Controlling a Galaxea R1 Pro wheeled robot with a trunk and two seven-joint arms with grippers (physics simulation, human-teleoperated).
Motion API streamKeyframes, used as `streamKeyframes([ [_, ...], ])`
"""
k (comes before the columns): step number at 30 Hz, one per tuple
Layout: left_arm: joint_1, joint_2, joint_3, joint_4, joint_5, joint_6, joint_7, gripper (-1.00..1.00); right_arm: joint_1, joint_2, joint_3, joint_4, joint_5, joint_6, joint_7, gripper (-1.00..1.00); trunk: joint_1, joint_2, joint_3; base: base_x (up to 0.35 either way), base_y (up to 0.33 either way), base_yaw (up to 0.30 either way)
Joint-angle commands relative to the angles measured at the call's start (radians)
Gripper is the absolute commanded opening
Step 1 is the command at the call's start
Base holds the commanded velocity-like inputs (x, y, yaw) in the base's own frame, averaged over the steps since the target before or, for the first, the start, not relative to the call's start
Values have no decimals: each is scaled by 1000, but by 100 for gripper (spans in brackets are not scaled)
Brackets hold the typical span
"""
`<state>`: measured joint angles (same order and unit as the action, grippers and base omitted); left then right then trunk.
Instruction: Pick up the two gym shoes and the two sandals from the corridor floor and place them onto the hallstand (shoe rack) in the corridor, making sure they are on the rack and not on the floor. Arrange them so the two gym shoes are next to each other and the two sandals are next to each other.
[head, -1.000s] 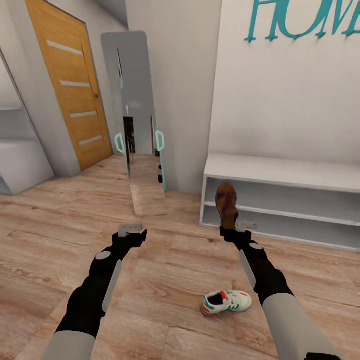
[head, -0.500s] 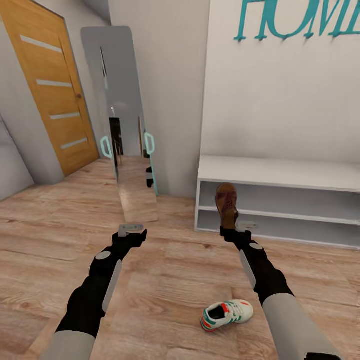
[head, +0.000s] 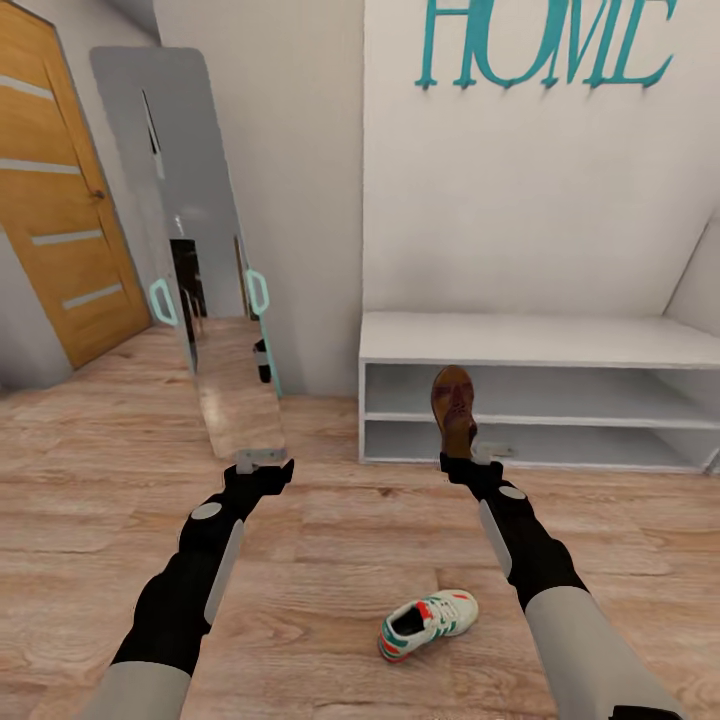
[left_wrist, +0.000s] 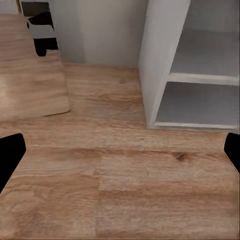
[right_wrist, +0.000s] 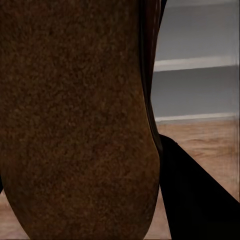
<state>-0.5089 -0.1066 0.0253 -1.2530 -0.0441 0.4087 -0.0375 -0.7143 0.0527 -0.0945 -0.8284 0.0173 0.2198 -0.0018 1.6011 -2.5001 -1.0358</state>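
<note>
1. Right gripper (head: 462, 458) clenched on brown sandal (head: 454, 408), upright before the white bench (head: 540, 340).
2. Left gripper (head: 262, 461) released, empty.
3. Gym shoe (head: 428, 624) on floor (head: 340, 560), nearer than bench.

Sandal (right_wrist: 75, 120) (sole) hides right tool's fingertips.

Black forearms (head: 205, 560), pale grey upper sleeves

**Open floor, blocked at bench and mirror**

Bare corridor floor (head: 330, 540) is seen between the arms. Ahead, passage is barred by a white two-shelf bench (head: 540, 345) and a leaning mirror (head: 190, 250); one gym shoe (head: 428, 624) lies underfoot.
</note>
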Motion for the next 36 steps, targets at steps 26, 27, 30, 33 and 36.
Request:
streamKeyframes([
  [26,0,-1,2,-2,-3,5,-4,100,-1,1,-2,-1,0,6,-1,-100,0,0,8,0,1,-253],
  [27,0,-1,2,-2,-3,5,-4,100,-1,1,-2,-1,0,6,-1,-100,0,0,8,0,80,-253],
  [30,0,-1,2,-2,-3,5,-4,100,-1,1,-2,-1,0,6,-1,-100,0,0,9,50,156,-253],
  [33,0,-1,2,-2,-3,5,-4,100,-1,1,-2,-1,0,6,-1,-100,0,0,10,111,236,-253],
  [36,0,-1,2,-2,-3,5,-4,100,-1,1,-2,-1,0,6,-1,-100,0,0,12,137,277,-253],
])
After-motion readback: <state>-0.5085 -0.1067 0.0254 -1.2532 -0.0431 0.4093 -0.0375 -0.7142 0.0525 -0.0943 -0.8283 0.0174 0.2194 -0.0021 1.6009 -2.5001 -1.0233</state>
